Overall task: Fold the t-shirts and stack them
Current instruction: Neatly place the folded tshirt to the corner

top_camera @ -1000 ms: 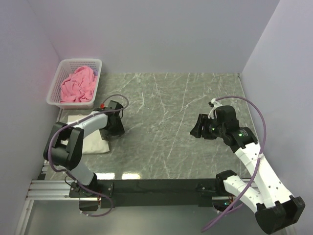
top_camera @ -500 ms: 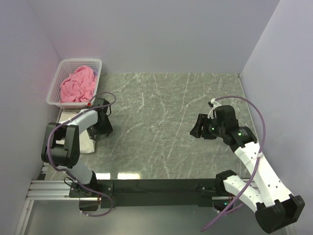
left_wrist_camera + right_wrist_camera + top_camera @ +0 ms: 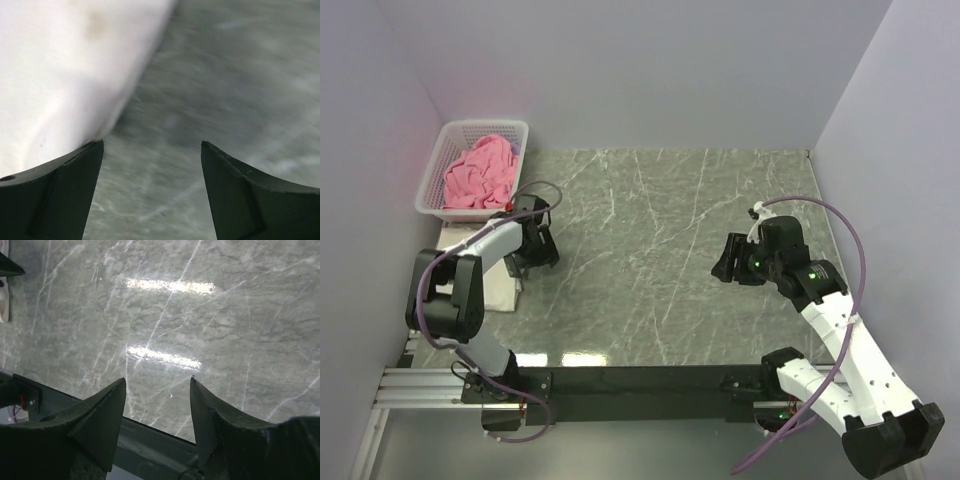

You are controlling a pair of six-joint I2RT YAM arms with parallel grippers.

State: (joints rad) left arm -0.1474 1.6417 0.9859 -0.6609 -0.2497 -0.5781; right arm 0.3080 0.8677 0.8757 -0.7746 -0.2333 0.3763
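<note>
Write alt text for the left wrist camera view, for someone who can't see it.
The left gripper is open and empty over the grey marbled table. A cream-white t-shirt fills the upper left, its blurred edge running down to the finger on the picture's left; whether they touch cannot be told.

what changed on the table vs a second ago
The left gripper swept left toward the table's edge, then eased back slightly. The cream-white t-shirt now lies further left and looks narrower. The jaws stand open beside the shirt's edge, holding nothing. The right gripper, the pink t-shirt and the basket stayed put.
</note>
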